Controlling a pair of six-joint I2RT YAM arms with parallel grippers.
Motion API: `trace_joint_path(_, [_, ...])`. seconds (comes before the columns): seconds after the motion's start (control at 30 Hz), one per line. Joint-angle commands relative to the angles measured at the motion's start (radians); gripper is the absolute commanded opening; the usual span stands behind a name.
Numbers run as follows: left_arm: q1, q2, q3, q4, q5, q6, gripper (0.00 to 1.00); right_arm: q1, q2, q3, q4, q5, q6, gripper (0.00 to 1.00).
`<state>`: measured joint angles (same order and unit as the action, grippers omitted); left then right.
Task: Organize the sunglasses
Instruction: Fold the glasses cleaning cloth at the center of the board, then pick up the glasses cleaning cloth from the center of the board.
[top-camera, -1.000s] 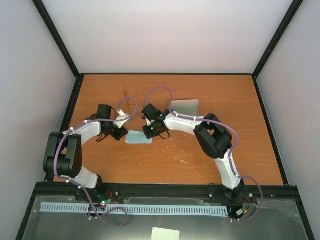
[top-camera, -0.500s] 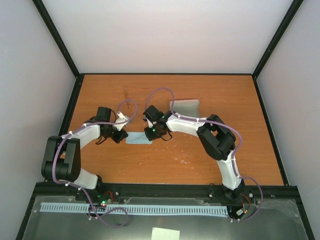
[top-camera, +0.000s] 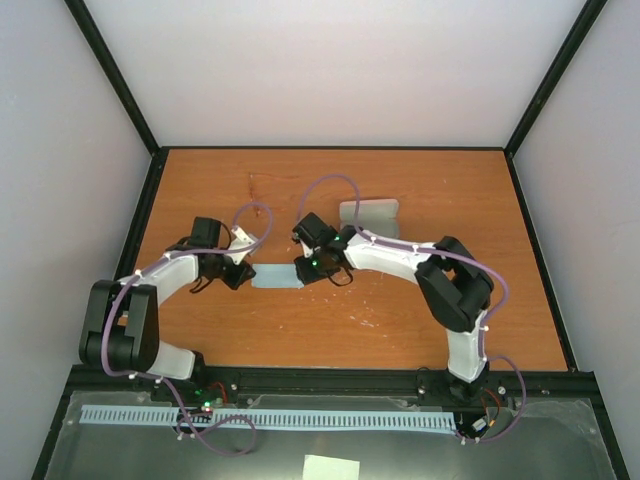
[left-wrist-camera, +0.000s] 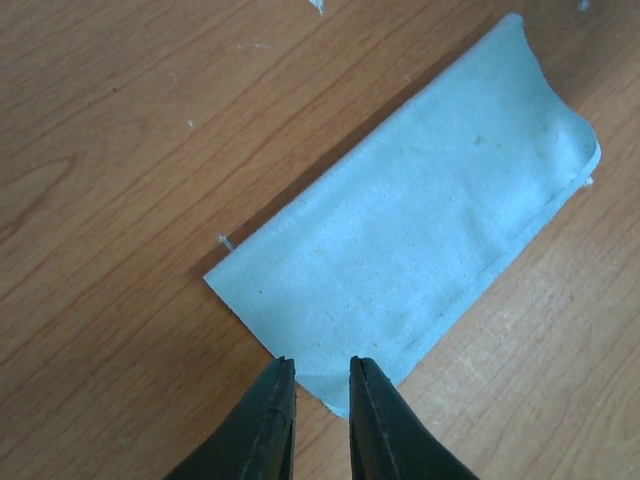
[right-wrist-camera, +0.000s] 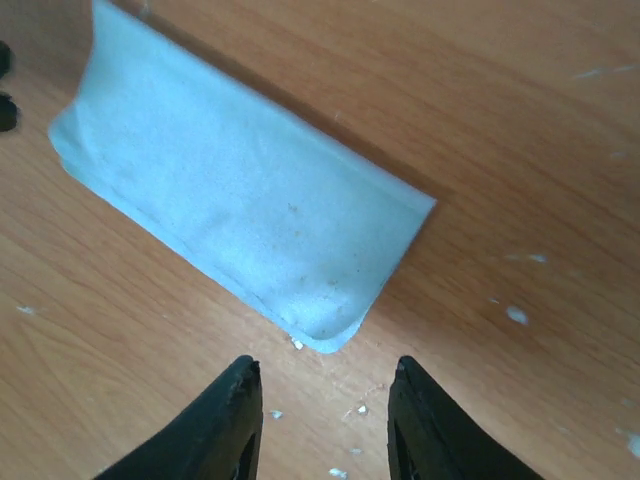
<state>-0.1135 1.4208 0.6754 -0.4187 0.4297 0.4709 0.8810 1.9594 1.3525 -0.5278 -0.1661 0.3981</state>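
A: Progress on the sunglasses (top-camera: 256, 183)?
B: None evident. Possibly the faint thin outline at far left of the table (top-camera: 400, 310); hard to confirm. Not held, not stowed.
A: Jaws?
B: Left gripper (left-wrist-camera: 320, 378): narrowly parted, empty, at a corner of the folded cloth (left-wrist-camera: 420, 230). Right gripper (right-wrist-camera: 325, 380): spread, empty, over the other end.

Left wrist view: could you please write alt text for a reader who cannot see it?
A folded light blue cloth lies flat and diagonal on a wooden table. At the bottom edge, the left gripper points at its near corner, jaws a narrow gap apart.
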Motion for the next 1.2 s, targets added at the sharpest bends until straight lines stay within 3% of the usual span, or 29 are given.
trace_joint_path(0.0, [-0.005, 0.025, 0.068, 0.017, -0.003, -0.046, 0.19, 0.007, -0.101, -0.006, 0.005, 0.133, 0.032, 0.38])
trace_joint_path(0.17, [-0.002, 0.076, 0.144, 0.003, 0.021, -0.060, 0.18, -0.026, -0.029, 0.083, -0.031, 0.132, 0.022, 0.32])
trace_joint_path(0.37, [0.027, 0.122, 0.199, -0.020, 0.038, -0.046, 0.18, -0.031, 0.118, 0.235, -0.122, 0.092, -0.024, 0.34])
trace_joint_path(1.17, [0.087, 0.167, 0.228, -0.022, 0.071, -0.022, 0.17, -0.040, 0.239, 0.282, -0.179, 0.088, -0.003, 0.31])
